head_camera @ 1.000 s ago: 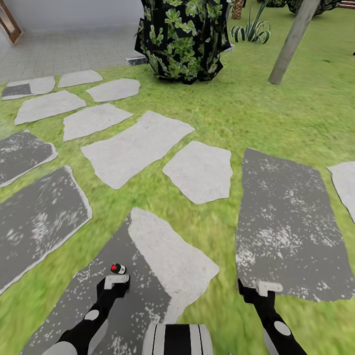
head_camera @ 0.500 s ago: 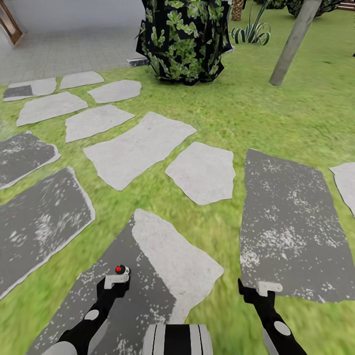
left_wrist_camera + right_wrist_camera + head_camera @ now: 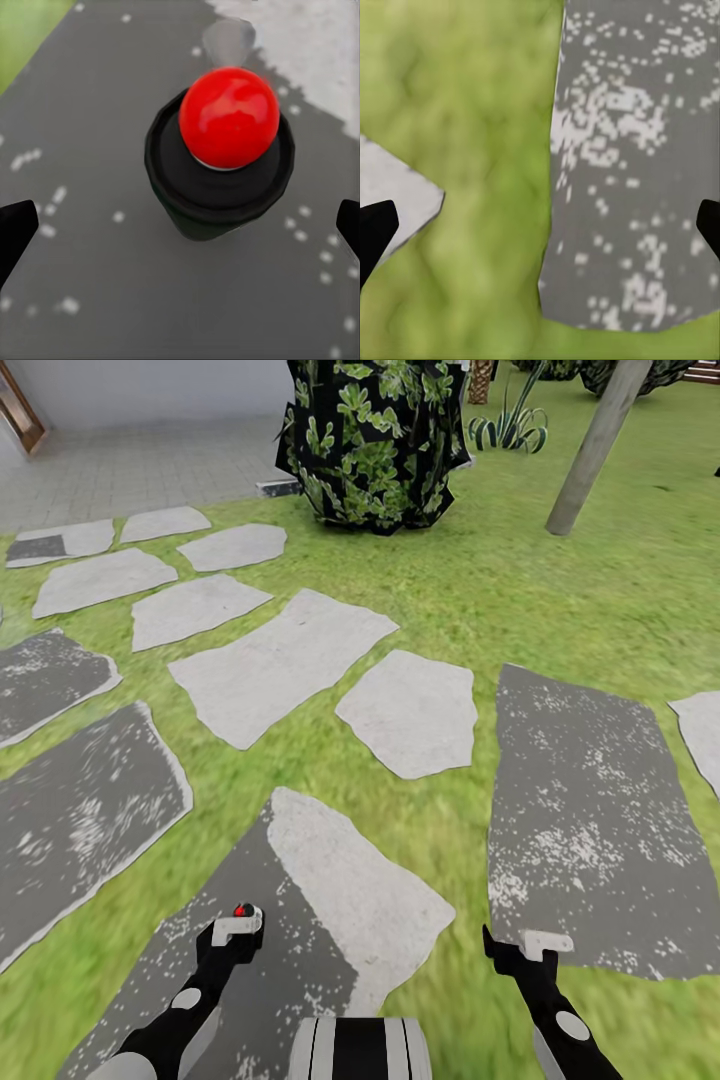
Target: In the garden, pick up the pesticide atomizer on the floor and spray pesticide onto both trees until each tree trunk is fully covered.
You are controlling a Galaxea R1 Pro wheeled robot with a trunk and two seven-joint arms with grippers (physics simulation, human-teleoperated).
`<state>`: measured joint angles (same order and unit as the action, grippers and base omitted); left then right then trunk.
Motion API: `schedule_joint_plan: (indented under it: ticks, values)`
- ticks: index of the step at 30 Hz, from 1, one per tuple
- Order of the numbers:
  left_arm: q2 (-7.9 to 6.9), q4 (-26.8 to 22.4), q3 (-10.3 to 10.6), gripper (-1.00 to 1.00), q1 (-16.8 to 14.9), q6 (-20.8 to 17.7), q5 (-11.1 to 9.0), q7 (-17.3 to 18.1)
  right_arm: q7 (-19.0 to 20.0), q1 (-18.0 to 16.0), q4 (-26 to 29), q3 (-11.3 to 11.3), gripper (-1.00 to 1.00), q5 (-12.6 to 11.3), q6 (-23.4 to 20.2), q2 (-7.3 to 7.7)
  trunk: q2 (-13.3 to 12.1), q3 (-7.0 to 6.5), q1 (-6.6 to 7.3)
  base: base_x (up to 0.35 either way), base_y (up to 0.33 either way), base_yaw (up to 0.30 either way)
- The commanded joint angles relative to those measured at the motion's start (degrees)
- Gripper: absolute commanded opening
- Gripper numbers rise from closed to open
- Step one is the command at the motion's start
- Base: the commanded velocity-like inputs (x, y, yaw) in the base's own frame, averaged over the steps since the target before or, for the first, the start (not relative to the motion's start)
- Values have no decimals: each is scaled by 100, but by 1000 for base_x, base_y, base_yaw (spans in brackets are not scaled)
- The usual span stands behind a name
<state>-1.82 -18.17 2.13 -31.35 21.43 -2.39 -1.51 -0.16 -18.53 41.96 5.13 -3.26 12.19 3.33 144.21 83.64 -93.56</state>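
Note:
The pesticide atomizer [image 3: 243, 911], a black bottle with a round red top, stands upright on a dark grey stone slab [image 3: 250, 980] of the floor. My left gripper [image 3: 237, 932] hangs right over it, and its white wrist bracket hides the bottle's lower part. In the left wrist view the atomizer [image 3: 225, 150] sits between the spread black fingertips [image 3: 15, 229], untouched; the left gripper [image 3: 181, 225] is open. My right gripper [image 3: 530, 945] hovers open over grass and a speckled slab [image 3: 637, 165], holding nothing. One tree trunk [image 3: 592, 448] leans at the far right.
A big dark leafy bush [image 3: 375, 440] stands ahead, with a spiky striped plant [image 3: 510, 425] behind it. Pale and dark stepping stones [image 3: 285, 660] are scattered across the green lawn [image 3: 520, 590]. Grey paving [image 3: 140, 460] lies at the far left.
The whole view has shifted slightly, so the camera has moved. The atomizer now shows closer under my left gripper. Both grippers stay open.

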Motion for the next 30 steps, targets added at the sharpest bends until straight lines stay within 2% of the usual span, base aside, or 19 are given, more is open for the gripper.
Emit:
schedule_joint_plan:
  ticks: [1, 17, 23, 30]
  values:
    - [-2, 5, 24, 100, -2, 19, -24, -13, -2, -2, -3, -6, 100, -34, 20, 1, 1, 3, 0, 27, 0, 0]
    - [4, -1, 27, 100, -2, 25, -24, -16, -2, -2, -3, -7, 100, -34, 20, 1, 1, 3, 0, 3, 0, 0]
    - [-2, 5, 17, 100, -2, 223, -24, -16, -2, -2, -3, -9, 100, -34, 19, 1, 1, 3, 0, 62, -38, 0]
    - [0, 12, 19, 100, -2, 255, -24, -13, -2, -2, -8, -8, 100, -34, 20, 1, 1, 3, 0, 9, -6, 0]
